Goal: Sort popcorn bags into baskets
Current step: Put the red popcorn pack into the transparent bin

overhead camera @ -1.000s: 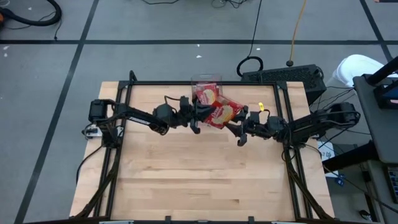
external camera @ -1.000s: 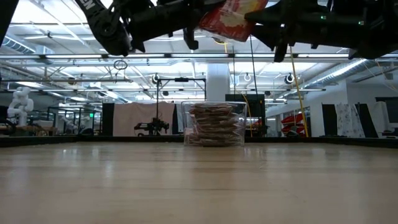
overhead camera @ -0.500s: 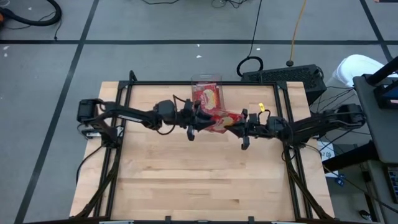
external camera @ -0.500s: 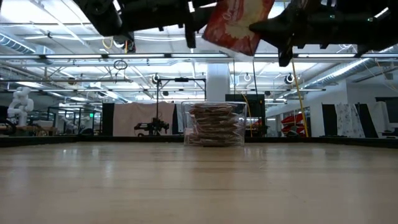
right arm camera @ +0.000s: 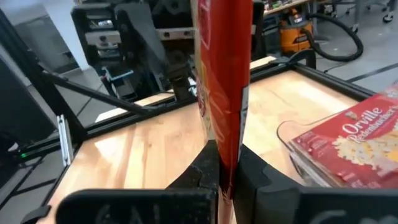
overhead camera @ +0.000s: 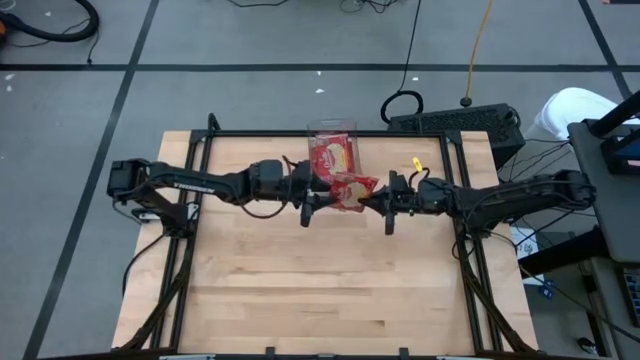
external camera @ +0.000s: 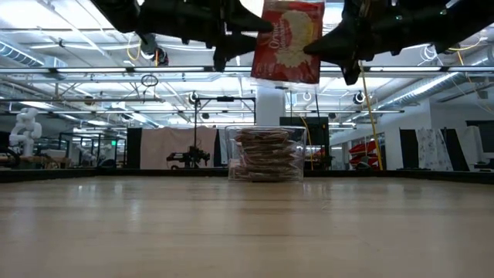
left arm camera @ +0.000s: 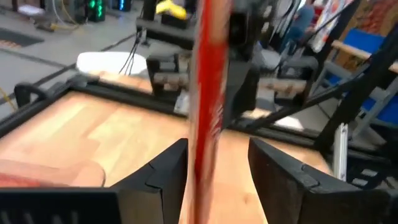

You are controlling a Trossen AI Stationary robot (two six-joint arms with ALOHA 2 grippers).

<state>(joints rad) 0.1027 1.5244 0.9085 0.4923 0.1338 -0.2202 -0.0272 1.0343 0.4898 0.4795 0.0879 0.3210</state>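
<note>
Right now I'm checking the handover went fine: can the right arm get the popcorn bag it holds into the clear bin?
Probably yes. The right gripper is shut on the popcorn bag, the left gripper has opened, and the clear bin, though stacked high, lies uncovered close by.

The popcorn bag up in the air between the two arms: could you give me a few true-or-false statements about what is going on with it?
1. The right gripper has its jaws shut on the popcorn bag. True.
2. The left gripper clamps the bag tightly. False: its jaws stand apart on either side of it.
3. The clear basket is empty. False: it holds a stack of bags.
4. The bag hangs above the table. True.
</note>
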